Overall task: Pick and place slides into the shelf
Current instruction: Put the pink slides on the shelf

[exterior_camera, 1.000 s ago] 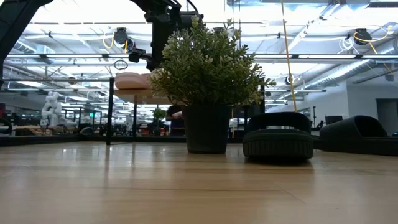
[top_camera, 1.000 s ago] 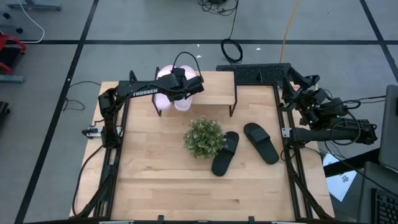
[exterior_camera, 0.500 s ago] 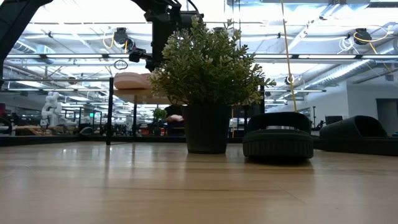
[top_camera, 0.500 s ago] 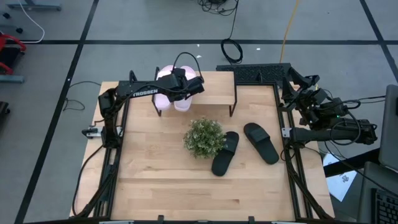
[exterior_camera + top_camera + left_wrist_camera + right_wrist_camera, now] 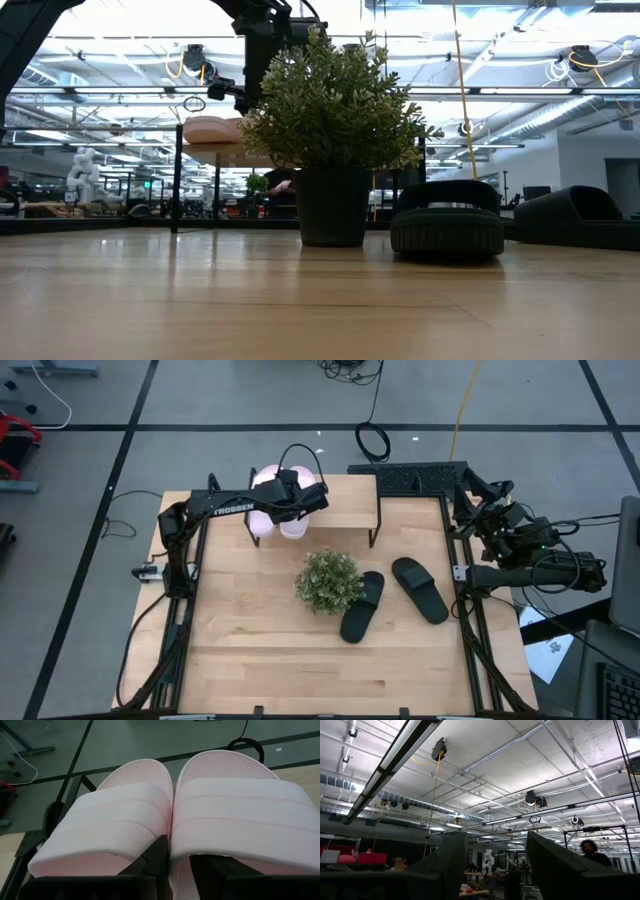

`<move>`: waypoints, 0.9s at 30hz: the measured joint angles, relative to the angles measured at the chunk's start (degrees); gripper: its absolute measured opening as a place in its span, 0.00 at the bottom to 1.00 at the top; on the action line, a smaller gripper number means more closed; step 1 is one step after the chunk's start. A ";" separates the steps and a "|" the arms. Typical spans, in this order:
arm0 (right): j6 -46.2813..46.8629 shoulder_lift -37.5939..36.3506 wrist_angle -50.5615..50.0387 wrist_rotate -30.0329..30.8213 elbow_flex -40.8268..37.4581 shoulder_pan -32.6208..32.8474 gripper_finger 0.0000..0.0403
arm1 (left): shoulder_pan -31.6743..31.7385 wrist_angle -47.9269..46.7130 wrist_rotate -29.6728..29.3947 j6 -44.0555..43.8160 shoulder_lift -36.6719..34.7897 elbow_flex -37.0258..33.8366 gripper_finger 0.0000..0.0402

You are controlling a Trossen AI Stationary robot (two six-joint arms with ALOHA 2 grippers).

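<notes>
Two pale pink slides (image 5: 125, 815) (image 5: 230, 805) lie side by side on the left end of the shelf (image 5: 345, 495), a light plank on thin black legs at the table's far side. The low view shows a pink slide (image 5: 210, 130) resting sole-down on the plank. My left gripper (image 5: 182, 857) (image 5: 298, 500) is over them, part open at the right-hand pink slide. Two black slides (image 5: 362, 605) (image 5: 420, 590) lie sole-down on the table near the plant. My right gripper (image 5: 495, 865) waits open at the table's right edge, pointing up at the ceiling. My left gripper has loosened around the inner side of the right-hand pink slide's strap (image 5: 181, 845). One finger (image 5: 157, 852) stands in the gap between the two slides, and the other (image 5: 225, 870) is inside, under the strap. The fingers come from the slide's heel end, along it. The slide sits on the shelf top.
A small green potted plant (image 5: 328, 580) stands mid-table, just left of the black slides. The shelf's right part (image 5: 350, 490) is bare plank. Bare tabletop (image 5: 260, 650) lies toward the near edge. Cables and a keyboard-like mat lie beyond the far edge.
</notes>
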 joint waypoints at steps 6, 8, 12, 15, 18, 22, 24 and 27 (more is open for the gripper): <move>0.00 -0.01 0.00 0.00 0.00 0.01 0.49 | -0.02 0.08 -0.13 -0.04 -0.02 0.00 0.21; 0.00 0.00 0.00 0.00 0.00 0.00 0.49 | -0.02 0.08 -0.13 -0.06 -0.26 0.00 0.21; 0.00 -0.01 0.00 0.00 0.00 0.01 0.49 | -0.33 0.60 -1.19 0.00 -1.60 0.00 0.21; 0.00 0.01 0.00 0.00 0.00 0.01 0.49 | -0.53 0.65 -1.29 0.20 -2.30 0.03 0.21; 0.00 0.01 0.00 -0.01 0.00 0.00 0.49 | -0.72 0.54 -1.21 0.24 -2.40 0.04 0.21; 0.02 0.01 0.00 -0.02 0.00 0.01 0.49 | -1.20 0.58 -1.18 0.22 -2.62 0.04 0.21; 0.45 0.01 0.02 -0.02 0.00 -0.01 0.49 | -1.43 0.58 -1.20 0.17 -2.62 0.04 0.21; 0.87 0.01 0.00 -0.13 0.00 0.01 0.49 | -1.46 0.58 -1.19 0.11 -2.62 0.04 0.21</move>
